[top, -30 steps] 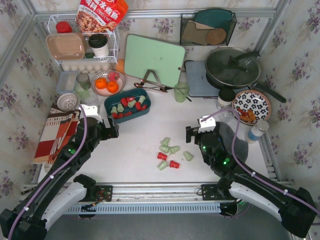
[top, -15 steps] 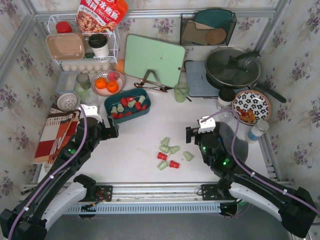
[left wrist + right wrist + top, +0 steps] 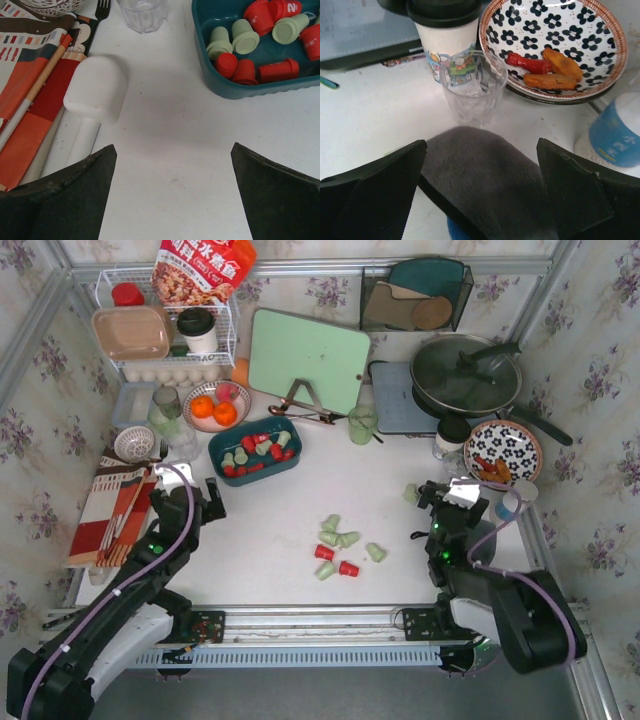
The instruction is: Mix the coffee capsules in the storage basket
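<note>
**Top view.** The storage basket (image 3: 214,452) sits at 10 o'clock from the table's (image 3: 270,530) middle. It holds a mixed heap of red and pale green coffee capsules (image 3: 255,448). A loose cluster (image 3: 340,545) of 7 more, 5 green and 2 red, lies on the table at 6 o'clock from the middle, well apart from the basket. A small plate (image 3: 190,395) at the basket's 10 o'clock carries 2 oranges (image 3: 213,410). The left gripper (image 3: 188,492) hangs at the basket's 8 o'clock with its fingers apart and nothing between them. The right gripper (image 3: 452,490) is at 3 o'clock, also spread wide. A pale green capsule lies beside it. White tabletop runs between the basket and the loose cluster.

**Left wrist.** The left gripper's (image 3: 172,147) 2 dark fingers (image 3: 55,200) stand wide apart over white table. The basket (image 3: 235,92) is at 1 o'clock, cut off by the top and right edges. It shows 3 green capsules and about 6 red ones (image 3: 245,72). A white rounded handle (image 3: 97,90) lies at 10 o'clock beside a striped cloth (image 3: 25,115). A clear glass (image 3: 145,12) at 12 o'clock is cropped.

**Right wrist.** The right gripper (image 3: 482,145) is spread open above a grey pad (image 3: 480,175). At 12 o'clock a clear glass (image 3: 475,87) stands just before a black-lidded cup (image 3: 447,35). A flower-patterned plate (image 3: 610,30) at 1 o'clock holds red and orange food pieces (image 3: 550,80). A blue-labelled bottle (image 3: 615,132) at 3 o'clock is cut off.
</note>
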`<move>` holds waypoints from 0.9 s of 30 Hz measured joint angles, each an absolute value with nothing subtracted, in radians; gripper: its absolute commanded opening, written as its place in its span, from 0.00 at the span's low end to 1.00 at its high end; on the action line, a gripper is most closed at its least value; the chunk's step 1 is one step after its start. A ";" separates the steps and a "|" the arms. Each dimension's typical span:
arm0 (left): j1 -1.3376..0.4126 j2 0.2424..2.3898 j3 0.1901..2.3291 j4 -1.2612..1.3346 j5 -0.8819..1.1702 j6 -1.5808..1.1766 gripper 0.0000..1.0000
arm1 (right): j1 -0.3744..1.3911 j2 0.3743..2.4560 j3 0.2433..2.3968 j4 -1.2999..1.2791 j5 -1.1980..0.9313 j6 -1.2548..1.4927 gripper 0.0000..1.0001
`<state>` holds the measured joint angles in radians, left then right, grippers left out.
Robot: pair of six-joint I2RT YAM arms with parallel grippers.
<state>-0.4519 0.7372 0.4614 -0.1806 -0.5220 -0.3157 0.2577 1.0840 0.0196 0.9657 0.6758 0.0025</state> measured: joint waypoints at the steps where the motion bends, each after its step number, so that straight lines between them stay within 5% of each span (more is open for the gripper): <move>1: -0.451 0.741 0.453 -0.164 -0.532 -0.311 0.99 | 0.239 1.128 0.025 1.002 0.652 0.012 1.00; 10: -0.447 0.830 0.424 -0.059 -0.580 -0.238 1.00 | 0.182 1.574 0.037 1.476 0.412 -0.046 1.00; 18: -0.431 0.844 0.304 0.162 -0.616 -0.081 1.00 | 0.179 1.583 0.067 1.512 0.357 -0.059 1.00; 27: -0.240 1.169 0.263 0.530 -0.549 0.027 0.99 | 0.179 1.577 0.090 1.512 0.366 -0.055 1.00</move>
<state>-0.2398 1.1687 0.2634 0.5297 -0.5488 0.0269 0.1795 1.5772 0.0902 1.5116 0.3656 -0.0551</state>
